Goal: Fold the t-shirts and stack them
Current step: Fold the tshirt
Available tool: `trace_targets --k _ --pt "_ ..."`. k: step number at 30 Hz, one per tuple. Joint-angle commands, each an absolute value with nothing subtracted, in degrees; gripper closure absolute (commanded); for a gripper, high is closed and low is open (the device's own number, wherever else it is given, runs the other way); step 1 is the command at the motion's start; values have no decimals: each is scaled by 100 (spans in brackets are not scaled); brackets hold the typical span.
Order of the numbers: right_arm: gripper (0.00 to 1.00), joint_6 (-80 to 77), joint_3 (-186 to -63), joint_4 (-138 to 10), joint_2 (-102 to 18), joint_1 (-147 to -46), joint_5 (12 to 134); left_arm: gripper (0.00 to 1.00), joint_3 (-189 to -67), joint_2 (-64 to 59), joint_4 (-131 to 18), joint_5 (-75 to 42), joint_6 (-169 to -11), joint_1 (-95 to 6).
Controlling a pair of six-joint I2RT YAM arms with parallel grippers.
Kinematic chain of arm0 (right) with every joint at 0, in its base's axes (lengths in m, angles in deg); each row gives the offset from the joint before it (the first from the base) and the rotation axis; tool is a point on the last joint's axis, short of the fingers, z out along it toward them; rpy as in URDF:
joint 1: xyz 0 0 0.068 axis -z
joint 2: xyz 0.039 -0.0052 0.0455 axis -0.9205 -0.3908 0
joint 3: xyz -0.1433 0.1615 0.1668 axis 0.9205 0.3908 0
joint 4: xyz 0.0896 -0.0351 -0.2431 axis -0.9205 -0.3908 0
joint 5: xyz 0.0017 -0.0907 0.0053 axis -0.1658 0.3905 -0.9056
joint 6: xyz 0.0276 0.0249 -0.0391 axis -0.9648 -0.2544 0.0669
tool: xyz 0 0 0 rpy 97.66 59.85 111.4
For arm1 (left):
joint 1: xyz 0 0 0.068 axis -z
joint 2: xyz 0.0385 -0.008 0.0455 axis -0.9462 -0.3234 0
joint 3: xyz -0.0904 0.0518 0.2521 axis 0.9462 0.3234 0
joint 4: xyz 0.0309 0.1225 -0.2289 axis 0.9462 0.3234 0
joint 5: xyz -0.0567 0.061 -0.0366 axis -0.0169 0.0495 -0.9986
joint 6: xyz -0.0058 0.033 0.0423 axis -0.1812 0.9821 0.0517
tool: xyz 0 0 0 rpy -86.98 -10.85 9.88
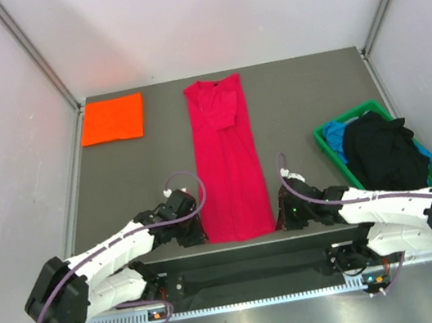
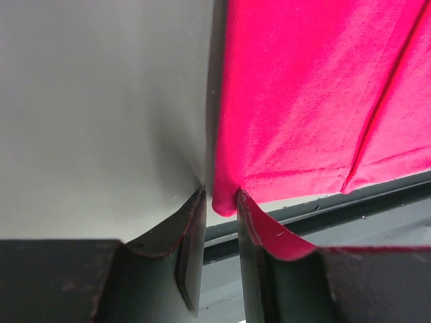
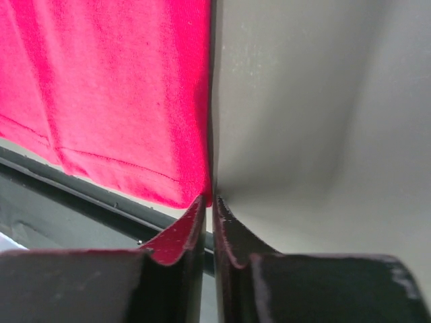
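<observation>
Top view, crimson t-shirt (image 1: 225, 168): lies flat as a long narrow strip through the middle of the table (image 1: 290, 108), running from 12 o'clock to 6 o'clock, with one sleeve folded over its far end.
Top view, orange t-shirt (image 1: 112, 119): folded into a rectangle at 10 o'clock on the table, well apart from the crimson strip.
Top view, black t-shirt (image 1: 382, 152): heaped in the green bin (image 1: 328, 147) at 3 o'clock, on top of a blue t-shirt (image 1: 334, 135) that shows at the bin's far left corner.
Top view, my left gripper (image 1: 195, 229): at the near left corner of the crimson strip, 7 o'clock from its middle.
Top view, my right gripper (image 1: 282, 218): at the near right corner of the strip, 5 o'clock from its middle.
Left wrist view, my left gripper (image 2: 221, 198): the tips stand a little apart. The hem corner of the crimson t-shirt (image 2: 310, 101) fills the gap between them. I cannot tell whether it is clamped. Bare table (image 2: 101, 101) lies at 10 o'clock.
Right wrist view, my right gripper (image 3: 209, 200): the tips are pressed almost together, leaving only a thin slit, and they pinch the hem corner of the crimson t-shirt (image 3: 114, 87). The cloth spreads toward 10 o'clock and bare table (image 3: 316, 114) lies at 2 o'clock.
</observation>
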State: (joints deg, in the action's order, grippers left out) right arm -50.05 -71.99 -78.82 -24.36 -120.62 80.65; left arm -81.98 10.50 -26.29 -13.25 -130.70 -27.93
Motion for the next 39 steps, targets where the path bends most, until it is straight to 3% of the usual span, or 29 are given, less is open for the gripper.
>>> trace_targets --k 1,4,15,18,19,25,39 --pt "93 -5053 -7212 -7707 -2488 -12114 8119 69 -8264 1132 -2576 -1306 -13020 -2780" --pt "100 -5088 -7133 -7602 -2453 -12140 7961 69 -8193 1141 -2664 -1386 -13064 -2780" --pt "100 -5124 -7194 -7671 -2356 -12184 7987 75 -8184 1176 -2752 -1483 -13134 -2780" --pt "90 -5158 -7308 -7874 -2278 -12193 8066 75 -8281 1194 -2585 -1404 -13099 -2780" --pt "81 -5167 -7335 -7926 -2208 -12193 8066 74 -8298 1211 -2550 -1360 -13099 -2771" --pt "69 -5211 -7502 -8050 -2075 -12210 8242 70 -8387 1308 -2470 -1280 -13072 -2780" --pt "65 -5282 -7476 -7733 -2488 -12316 8171 82 -8211 1202 -2673 -1412 -13108 -2771"
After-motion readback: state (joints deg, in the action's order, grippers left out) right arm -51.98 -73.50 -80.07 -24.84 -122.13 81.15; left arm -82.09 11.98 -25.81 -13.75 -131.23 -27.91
